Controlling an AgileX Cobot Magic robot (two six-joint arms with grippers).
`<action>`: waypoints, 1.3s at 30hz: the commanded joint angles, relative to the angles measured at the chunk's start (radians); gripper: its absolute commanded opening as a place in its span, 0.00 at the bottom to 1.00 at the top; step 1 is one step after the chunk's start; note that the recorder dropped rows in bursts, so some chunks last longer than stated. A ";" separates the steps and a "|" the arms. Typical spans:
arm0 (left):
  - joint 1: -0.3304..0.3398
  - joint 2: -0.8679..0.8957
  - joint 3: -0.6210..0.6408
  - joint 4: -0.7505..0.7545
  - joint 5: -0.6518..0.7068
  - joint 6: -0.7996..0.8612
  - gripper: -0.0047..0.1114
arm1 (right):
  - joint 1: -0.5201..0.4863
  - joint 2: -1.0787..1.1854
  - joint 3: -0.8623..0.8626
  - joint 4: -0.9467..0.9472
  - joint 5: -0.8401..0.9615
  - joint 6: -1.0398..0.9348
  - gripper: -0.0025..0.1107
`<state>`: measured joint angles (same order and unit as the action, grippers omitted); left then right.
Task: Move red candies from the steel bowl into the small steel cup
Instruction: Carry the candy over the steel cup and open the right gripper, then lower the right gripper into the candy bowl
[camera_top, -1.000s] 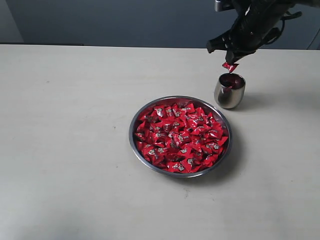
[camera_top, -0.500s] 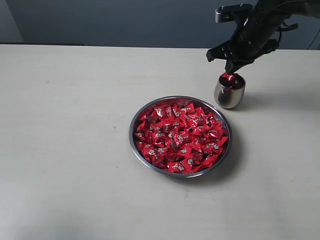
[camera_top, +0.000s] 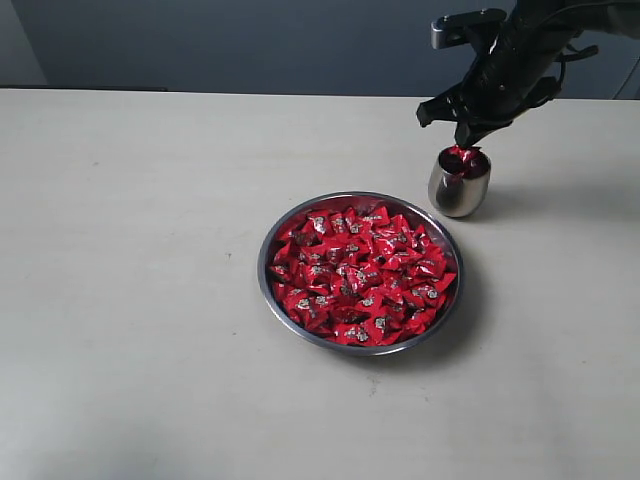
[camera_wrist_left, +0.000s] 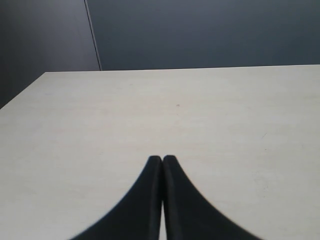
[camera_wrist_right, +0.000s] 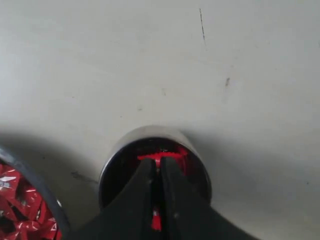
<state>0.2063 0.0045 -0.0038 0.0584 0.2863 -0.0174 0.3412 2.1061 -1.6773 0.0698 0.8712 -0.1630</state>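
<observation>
Clamping your right tool (camera_top: 464, 146) on a red candy (camera_top: 461, 157) above the small steel cup (camera_top: 458, 193), expect light, slippery wrap; pinch crimped ends.

**Legible Markings: None Found**

No text, label, brand, number or sign can be read in any view. The only printing seen is on the wrappers of the red candies (camera_top: 360, 275) lying in the steel bowl (camera_top: 262, 265): each carries small silver-white marks. In the exterior view these are too small to make out as letters or figures. In the right wrist view the few wrappers at the frame's edge show the same pale marks, blurred and unreadable
</observation>
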 joint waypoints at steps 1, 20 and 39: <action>-0.010 -0.004 0.004 0.006 -0.002 -0.003 0.04 | -0.004 -0.003 -0.002 -0.015 -0.012 0.001 0.19; -0.010 -0.004 0.004 0.006 -0.002 -0.003 0.04 | -0.002 -0.022 -0.002 0.281 0.120 -0.137 0.31; -0.010 -0.004 0.004 0.006 -0.002 -0.003 0.04 | 0.230 0.051 -0.001 0.279 0.170 -0.408 0.31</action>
<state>0.2063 0.0045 -0.0038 0.0584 0.2863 -0.0174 0.5718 2.1436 -1.6773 0.3634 1.0446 -0.5627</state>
